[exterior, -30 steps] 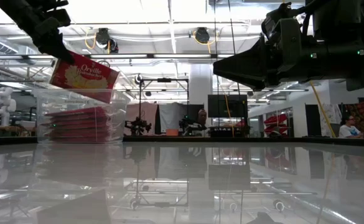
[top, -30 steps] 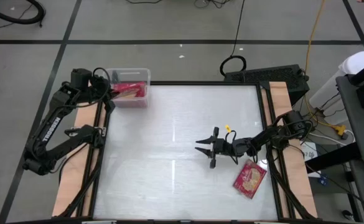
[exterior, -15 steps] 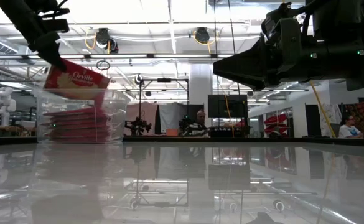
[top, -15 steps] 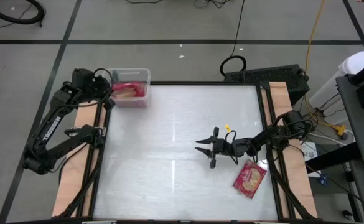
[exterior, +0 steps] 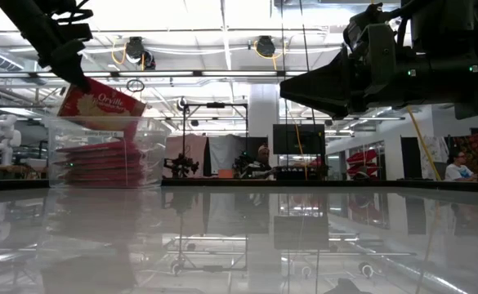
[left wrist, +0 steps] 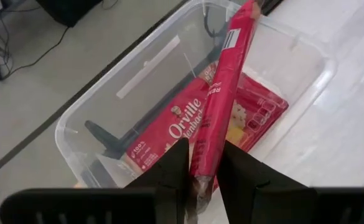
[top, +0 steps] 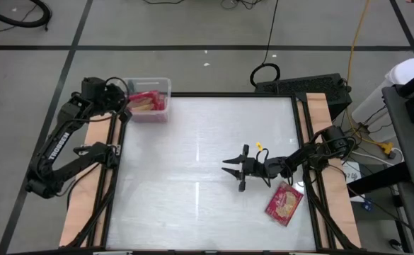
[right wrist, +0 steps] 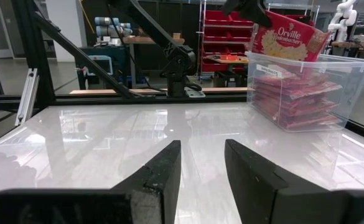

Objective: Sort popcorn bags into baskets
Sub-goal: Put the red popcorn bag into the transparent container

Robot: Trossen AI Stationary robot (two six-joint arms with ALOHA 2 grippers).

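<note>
The left gripper (left wrist: 201, 180) sits over the clear basket (top: 161, 86) at the far left corner of the table (top: 207, 163), its fingers pinched on the upper edge of a red popcorn bag (left wrist: 225, 93) that stands on edge and leans, its lower part already inside the rim above the stack of bags (exterior: 104, 162) lying flat there. The main risk looks like a poor landing: let go while this steep, the bag could settle propped against a wall or across the rim instead of flat, or tip over the side onto the table. The stack also fills much of the basket, so there is little room to lay another down cleanly. The right gripper (top: 236, 170) hovers right of the table's centre with its fingers spread and nothing between them. One more bag (top: 284, 203) lies flat near the right edge, close beside that arm. Being thin and flat on a glossy surface, it may slide away rather than lift when the fingers close on it.
</note>
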